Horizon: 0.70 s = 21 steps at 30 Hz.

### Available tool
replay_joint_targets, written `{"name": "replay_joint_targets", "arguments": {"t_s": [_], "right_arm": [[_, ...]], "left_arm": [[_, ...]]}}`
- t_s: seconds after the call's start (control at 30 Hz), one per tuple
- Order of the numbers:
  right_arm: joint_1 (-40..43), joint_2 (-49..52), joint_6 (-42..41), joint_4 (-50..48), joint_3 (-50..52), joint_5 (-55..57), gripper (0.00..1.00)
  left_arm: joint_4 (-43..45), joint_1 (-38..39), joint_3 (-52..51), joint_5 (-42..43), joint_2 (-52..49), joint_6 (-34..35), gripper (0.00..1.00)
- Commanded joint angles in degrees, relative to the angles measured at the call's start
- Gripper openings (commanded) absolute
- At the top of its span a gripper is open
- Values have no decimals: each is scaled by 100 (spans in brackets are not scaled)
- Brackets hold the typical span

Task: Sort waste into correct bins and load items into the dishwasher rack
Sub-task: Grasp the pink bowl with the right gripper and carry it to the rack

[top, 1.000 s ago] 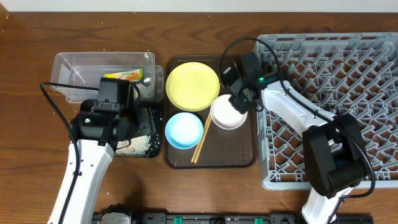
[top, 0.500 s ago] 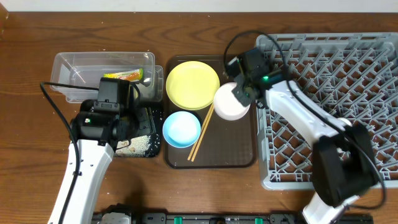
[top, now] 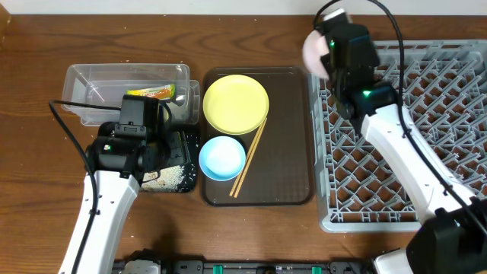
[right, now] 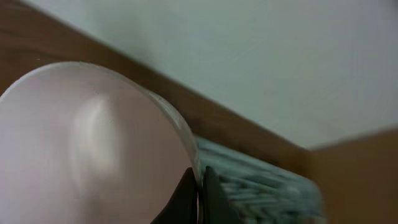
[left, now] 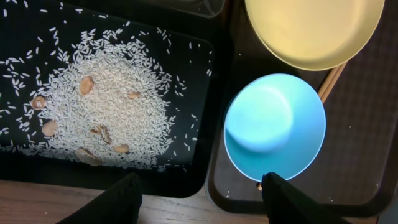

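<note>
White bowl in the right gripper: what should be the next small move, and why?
Probably lower it into the far left corner of the dishwasher rack. The right gripper pinches the rim of the white bowl, which hangs at the rack's far left corner.

Wooden table (top: 228,38), dark brown grain. Brown serving tray (top: 288,152) flat at centre. Grey dishwasher rack (top: 456,99) touching serving tray's right edge. Black tray (left: 37,25) just beside serving tray's left edge. Clear tub (top: 91,78) left of serving tray, at far end.
</note>
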<state>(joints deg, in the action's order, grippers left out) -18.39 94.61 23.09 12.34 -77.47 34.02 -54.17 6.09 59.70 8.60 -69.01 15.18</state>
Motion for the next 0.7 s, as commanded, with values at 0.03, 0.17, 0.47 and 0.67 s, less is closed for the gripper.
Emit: {"name": "replay_joint_targets", "arguments": {"t_s": [0.03, 0.17, 0.47, 0.67], "right_arm": [[260, 411, 723, -339, -50, 1604, 1], [356, 815, 721, -308, -50, 1878, 1], [72, 1307, -50, 225, -48, 1930, 1], [-138, 1307, -367, 776, -48, 1847, 1]], "left_arm": [[-13, -28, -37, -50, -33, 9, 64], [26, -28, -37, -50, -33, 9, 64], [109, -28, -37, -50, -33, 9, 65], [111, -28, -37, -50, -33, 9, 65]]}}
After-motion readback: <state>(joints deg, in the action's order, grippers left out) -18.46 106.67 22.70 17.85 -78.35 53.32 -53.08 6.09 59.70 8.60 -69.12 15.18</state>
